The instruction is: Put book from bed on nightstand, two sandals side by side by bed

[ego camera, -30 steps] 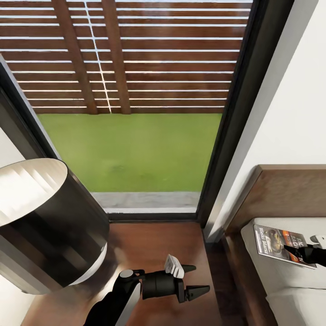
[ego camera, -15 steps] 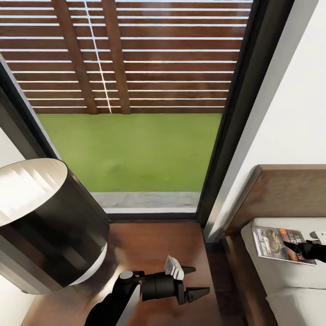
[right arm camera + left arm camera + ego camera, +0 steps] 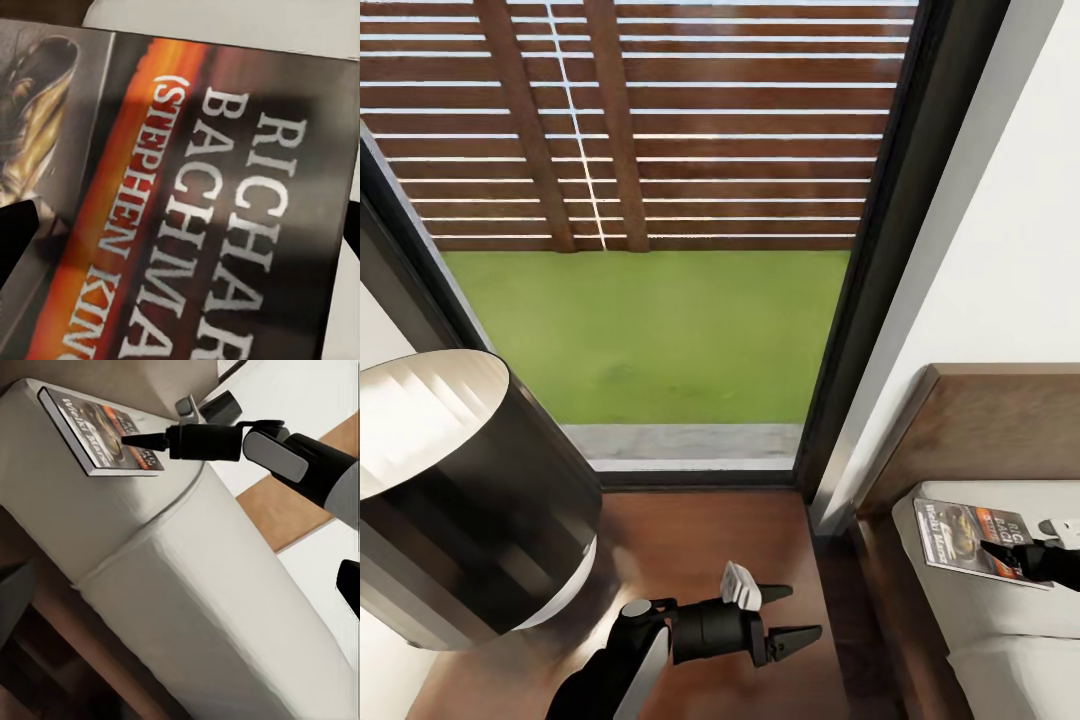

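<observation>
— Where is the right end effector (image 3: 996, 549)?

— Low over the small thin paperback book with the dark cover and orange band (image 3: 982, 538), its dark fingers (image 3: 142, 437) spread apart with the cover between them in the right wrist view, which reads "RICHARD BACHMAN" in white (image 3: 225, 210). It grips nothing; I cannot tell whether the tips touch the cover.

— And the book itself?

— Flat on the pale-grey mattress of the large dark-brown wooden bed (image 3: 960, 620), near the corner by the headboard (image 3: 980, 420).

— The left end effector (image 3: 792, 612)?

— Open too, empty, hovering above the glossy reddish-brown wooden nightstand (image 3: 690, 540), whose tabletop lies just beside the bed frame.

— What crowds the tabletop?

— A big drum lampshade, dark outside and pale inside (image 3: 450, 480), takes up its left part (the left arm (image 3: 630, 660) reaches in beside it). Behind stands the tall dark-framed window (image 3: 860, 280), with green lawn (image 3: 650, 330) and a brown slatted fence (image 3: 660, 120) outside, and a white wall (image 3: 1010, 220) above the headboard.
</observation>
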